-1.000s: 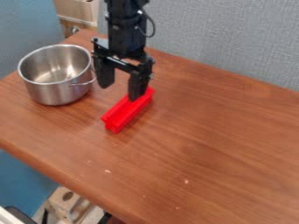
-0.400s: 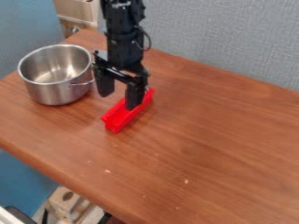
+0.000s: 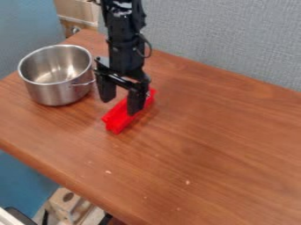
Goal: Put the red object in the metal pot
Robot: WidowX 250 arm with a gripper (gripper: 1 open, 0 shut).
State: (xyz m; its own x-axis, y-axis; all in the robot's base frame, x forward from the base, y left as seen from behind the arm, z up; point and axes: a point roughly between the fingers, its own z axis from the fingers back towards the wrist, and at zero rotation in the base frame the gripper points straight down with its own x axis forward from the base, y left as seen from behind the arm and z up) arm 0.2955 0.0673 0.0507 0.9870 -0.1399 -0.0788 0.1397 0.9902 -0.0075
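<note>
Black jaws [image 3: 122, 100] spread wide above glossy red bar-shaped block [image 3: 122, 116], probably to straddle it; round silver steel pot [image 3: 56, 77] stood upright beside block, mouth up, ready to receive.

Bright, even light; the picture looks soft.

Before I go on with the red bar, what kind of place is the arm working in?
Probably a robotics lab with a test table: a wooden tabletop, a grey partition-like panel behind it, and a black robot arm over the tabletop.
</note>
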